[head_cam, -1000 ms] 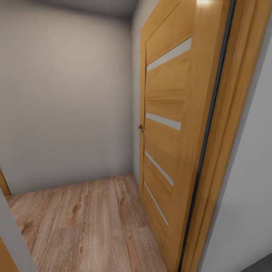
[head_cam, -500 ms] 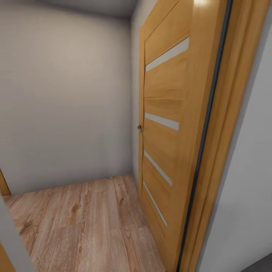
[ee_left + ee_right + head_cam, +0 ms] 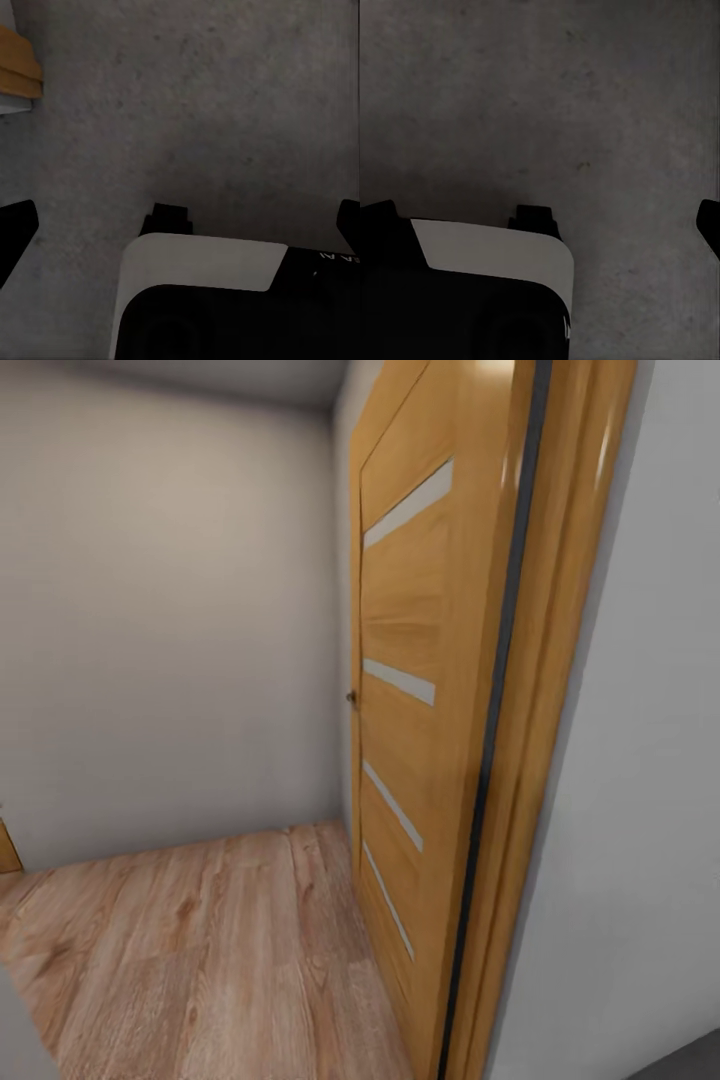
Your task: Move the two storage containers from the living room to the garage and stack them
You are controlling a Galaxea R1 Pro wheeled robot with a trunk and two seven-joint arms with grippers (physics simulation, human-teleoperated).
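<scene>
Warm honey-toned wood door (image 3: 410, 640) with a smooth satin sheen and pale frosted strips, light grainy wood plank flooring (image 3: 200, 950) below, matt plaster-like grey walls (image 3: 170, 620), and under both wrists rough, speckled dark grey concrete floor (image 3: 585, 112).

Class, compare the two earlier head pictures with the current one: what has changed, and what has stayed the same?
The whole picture has shifted: the wooden door and its frame sit further left, and more pale wall shows on the right, so the camera has moved, not the things. The door, plank floor and grey back wall are unchanged.
</scene>
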